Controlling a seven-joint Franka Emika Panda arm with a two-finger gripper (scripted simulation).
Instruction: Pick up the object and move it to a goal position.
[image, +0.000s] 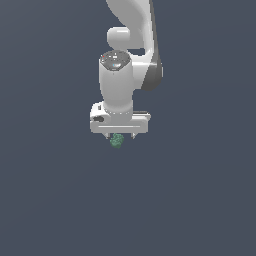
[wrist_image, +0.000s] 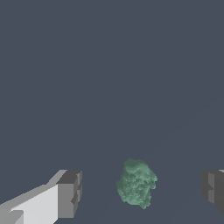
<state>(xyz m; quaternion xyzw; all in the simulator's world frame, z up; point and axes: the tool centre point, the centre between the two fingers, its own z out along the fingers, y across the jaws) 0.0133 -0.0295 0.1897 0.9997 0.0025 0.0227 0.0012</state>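
The object (image: 117, 141) is a small lumpy teal-green blob, just under the white gripper bar in the exterior view. In the wrist view the object (wrist_image: 136, 183) lies between my two grey fingertips, with a gap on each side. My gripper (image: 119, 136) is open and points down around the object; it also shows in the wrist view (wrist_image: 142, 190). One fingertip (wrist_image: 70, 194) and the other fingertip (wrist_image: 213, 187) stand apart from the blob, not touching it.
The white arm (image: 120, 75) rises above the gripper toward the top of the exterior view. The ground is a flat dark blue-grey surface (image: 200, 200) with nothing else visible on it.
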